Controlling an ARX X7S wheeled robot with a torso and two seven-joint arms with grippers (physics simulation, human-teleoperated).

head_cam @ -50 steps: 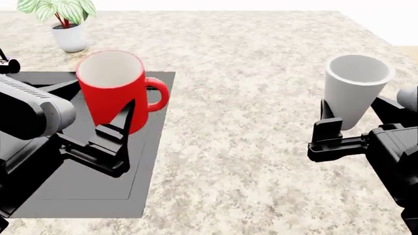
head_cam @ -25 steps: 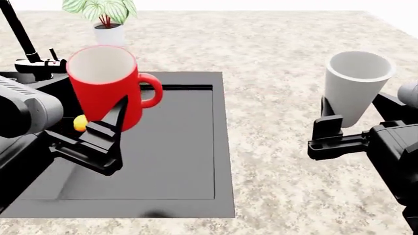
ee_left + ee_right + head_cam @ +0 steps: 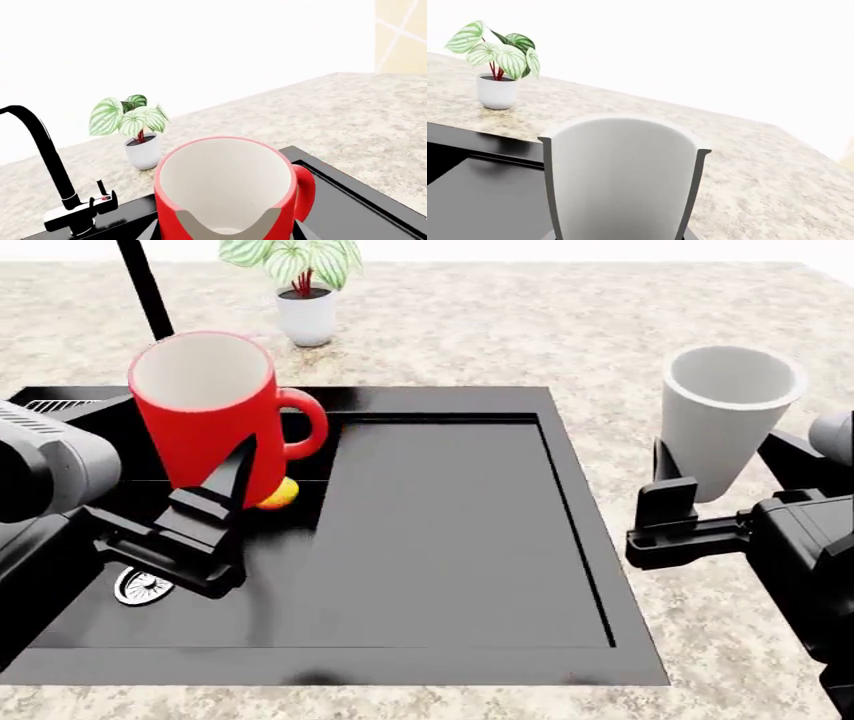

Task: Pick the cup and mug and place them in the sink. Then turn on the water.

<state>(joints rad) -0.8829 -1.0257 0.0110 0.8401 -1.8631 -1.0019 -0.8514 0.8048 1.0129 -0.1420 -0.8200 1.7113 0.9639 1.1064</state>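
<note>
Nearby, a potted plant (image 3: 304, 285) stands behind the sink (image 3: 441, 540).

Both grippers (image 3: 214, 505) (image 3: 727, 490) clamped, raised

Speckled beige granite-look countertop (image 3: 441, 330), spreading across the whole scene and showing again in both wrist views (image 3: 347, 115) (image 3: 760, 165). Small white plant pot (image 3: 307, 318) standing upright on it toward the far edge, well apart from anything else on the bare stone; seen also at (image 3: 144, 152) and (image 3: 497, 92). Green plant (image 3: 291, 254) with pale-veined leaves and red stems growing from the pot, leaves partly cut by the head view's top edge, whole at (image 3: 127, 116) and (image 3: 494, 47). Small yellow-orange rounded object (image 3: 278, 496), mostly hidden, kind unclear. Plain white backdrop behind the counter; tan tiled wall patch (image 3: 400, 36) at one side.
</note>
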